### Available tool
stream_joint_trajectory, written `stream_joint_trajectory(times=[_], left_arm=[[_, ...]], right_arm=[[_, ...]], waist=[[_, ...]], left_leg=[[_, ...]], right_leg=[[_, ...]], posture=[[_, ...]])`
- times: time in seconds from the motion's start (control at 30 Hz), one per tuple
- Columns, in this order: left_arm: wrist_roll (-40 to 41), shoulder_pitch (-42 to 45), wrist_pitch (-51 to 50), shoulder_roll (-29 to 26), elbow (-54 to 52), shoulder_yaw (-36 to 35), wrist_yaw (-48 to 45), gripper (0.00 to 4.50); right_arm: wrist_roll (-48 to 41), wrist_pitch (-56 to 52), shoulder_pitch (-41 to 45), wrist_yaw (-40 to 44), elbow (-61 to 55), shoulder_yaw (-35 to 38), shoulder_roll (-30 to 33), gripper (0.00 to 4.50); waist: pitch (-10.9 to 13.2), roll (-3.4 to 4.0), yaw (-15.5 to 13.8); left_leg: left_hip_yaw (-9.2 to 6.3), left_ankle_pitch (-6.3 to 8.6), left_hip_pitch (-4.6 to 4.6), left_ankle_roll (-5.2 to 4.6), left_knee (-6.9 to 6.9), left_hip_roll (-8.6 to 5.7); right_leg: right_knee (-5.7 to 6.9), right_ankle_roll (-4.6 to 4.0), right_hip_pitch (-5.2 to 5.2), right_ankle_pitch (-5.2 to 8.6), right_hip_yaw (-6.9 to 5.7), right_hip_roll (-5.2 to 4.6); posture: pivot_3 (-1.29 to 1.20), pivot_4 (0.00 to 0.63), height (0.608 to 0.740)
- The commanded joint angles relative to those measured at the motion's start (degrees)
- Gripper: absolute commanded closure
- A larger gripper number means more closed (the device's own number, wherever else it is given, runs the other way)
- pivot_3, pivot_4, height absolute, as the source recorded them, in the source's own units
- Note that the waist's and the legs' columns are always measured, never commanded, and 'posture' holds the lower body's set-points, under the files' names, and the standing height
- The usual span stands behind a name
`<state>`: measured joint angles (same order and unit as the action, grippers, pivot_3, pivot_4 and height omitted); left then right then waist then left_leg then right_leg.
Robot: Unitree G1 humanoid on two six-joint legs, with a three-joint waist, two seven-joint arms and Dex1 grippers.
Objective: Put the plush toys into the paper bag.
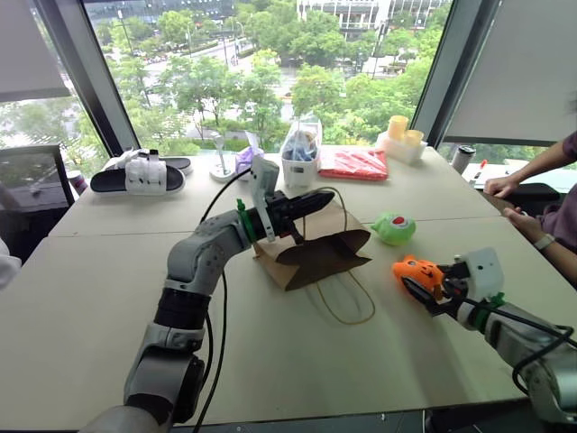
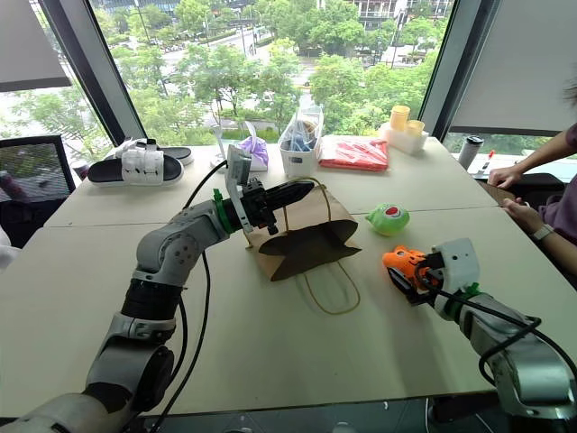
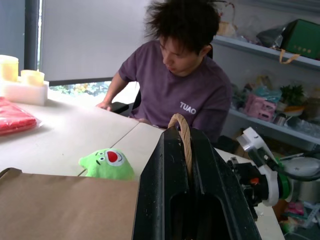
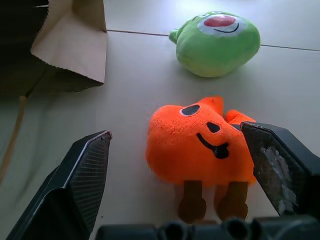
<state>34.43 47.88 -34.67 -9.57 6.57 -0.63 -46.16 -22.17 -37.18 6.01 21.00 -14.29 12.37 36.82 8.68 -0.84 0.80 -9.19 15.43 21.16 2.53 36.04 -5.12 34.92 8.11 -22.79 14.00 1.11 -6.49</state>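
Note:
The brown paper bag point(image 1: 315, 248) lies on its side mid-table, mouth toward me. My left gripper point(image 1: 320, 200) is shut on its upper cord handle point(image 3: 182, 135) and holds it off the table. One plush toy, the light green one point(image 1: 395, 227), rests just right of the bag. The other, the orange one point(image 1: 417, 271), lies on the table nearer the right edge. My right gripper point(image 4: 175, 132) is open, one finger on each side of the orange toy, which sits between them on the tabletop. I cannot tell whether the fingers point(image 4: 85, 170) touch it.
The bag's lower cord handle point(image 1: 347, 302) trails on the table toward me. A person point(image 1: 541, 207) sits at the right edge with hands on the table. At the back stand sandals point(image 1: 135, 176), a clear plastic bag point(image 1: 300, 149), a red packet point(image 1: 353, 164) and yellow cups point(image 1: 401, 135).

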Motion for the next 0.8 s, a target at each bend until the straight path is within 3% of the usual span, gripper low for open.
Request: stream_joint_trajectory(times=[0.03, 0.07, 0.17, 0.4, 0.43, 0.53, 0.67, 0.8], left_arm=[[0.7, 1.2, 0.5, 0.5, -1.0, -0.8, 0.8, 4.50], [0.6, 1.3, 0.5, 0.6, -0.9, -0.9, 0.9, 4.50], [0.3, 1.4, 0.6, 0.5, -0.9, -0.9, 1.1, 4.50], [0.5, 1.2, 0.3, 0.1, -1.0, -1.3, 1.6, 4.50], [0.7, 1.3, 0.2, 0.0, -0.8, -1.5, 1.7, 4.50], [0.9, 2.0, 0.1, -0.1, 0.1, -1.8, 1.5, 4.50], [1.4, 3.6, 0.1, -0.2, 2.2, -2.7, 1.3, 4.50], [2.2, 4.9, -0.3, -0.3, 4.2, -3.3, 0.6, 4.50]], right_arm=[[9.3, 7.3, 3.2, 1.4, 7.2, -7.7, 1.6, 0.02], [11.5, 8.7, 4.1, 1.7, 9.3, -9.5, 2.2, 0.02], [13.6, 10.6, 6.1, 2.1, 12.9, -10.3, 1.6, 0.86], [16.4, 12.4, 6.2, 2.3, 13.8, -9.2, 1.0, 4.29], [16.5, 12.4, 5.7, 2.0, 12.8, -8.4, 1.2, 4.47], [12.5, 11.5, 4.6, 2.9, 6.9, -3.2, 1.0, 4.47], [-4.0, 3.3, 6.5, 6.9, -7.8, 4.2, -1.7, 4.47], [-19.8, -9.8, 6.9, 9.4, -20.3, 6.5, 1.2, 4.47]], waist=[[0.0, 0.00, -0.1], [0.0, 0.00, -0.2], [0.0, -0.01, -0.2], [0.0, -0.02, -0.1], [0.0, -0.01, -0.1], [0.0, -0.01, -0.3], [0.0, 0.00, -0.1], [0.0, 0.00, -0.2]], left_leg=[[0.00, 0.00, -0.03, 0.00, 0.00, 0.00], [-0.01, 0.00, -0.03, 0.00, -0.01, 0.00], [-0.02, -0.01, -0.01, 0.02, 0.01, -0.01], [-0.03, -0.11, -0.03, 0.20, 0.00, 0.00], [-0.03, -0.11, -0.03, 0.20, 0.01, 0.00], [-0.04, -0.11, -0.02, 0.19, 0.01, -0.01], [-0.10, -0.11, 0.05, 0.19, 0.01, -0.01], [-0.25, 0.01, 0.05, -0.02, -0.03, 0.01]], right_leg=[[-0.01, 0.00, 0.04, 0.00, -0.01, 0.00], [-0.01, 0.00, 0.04, 0.00, -0.01, 0.00], [-0.03, 0.01, 0.04, 0.00, -0.01, 0.00], [-0.05, 0.00, 0.06, 0.00, -0.01, 0.00], [-0.05, 0.00, 0.06, 0.00, -0.01, 0.00], [-0.05, 0.00, 0.06, 0.00, -0.02, 0.00], [-0.08, 0.01, 0.03, 0.00, -0.02, -0.01], [-0.08, 0.01, 0.02, 0.00, -0.07, 0.00]], posture=[[0.00, 0.150, 0.740], [0.00, 0.150, 0.740], [0.00, 0.150, 0.740], [0.00, 0.150, 0.740], [0.00, 0.150, 0.740], [0.00, 0.150, 0.740], [0.00, 0.150, 0.740], [0.00, 0.150, 0.740]])
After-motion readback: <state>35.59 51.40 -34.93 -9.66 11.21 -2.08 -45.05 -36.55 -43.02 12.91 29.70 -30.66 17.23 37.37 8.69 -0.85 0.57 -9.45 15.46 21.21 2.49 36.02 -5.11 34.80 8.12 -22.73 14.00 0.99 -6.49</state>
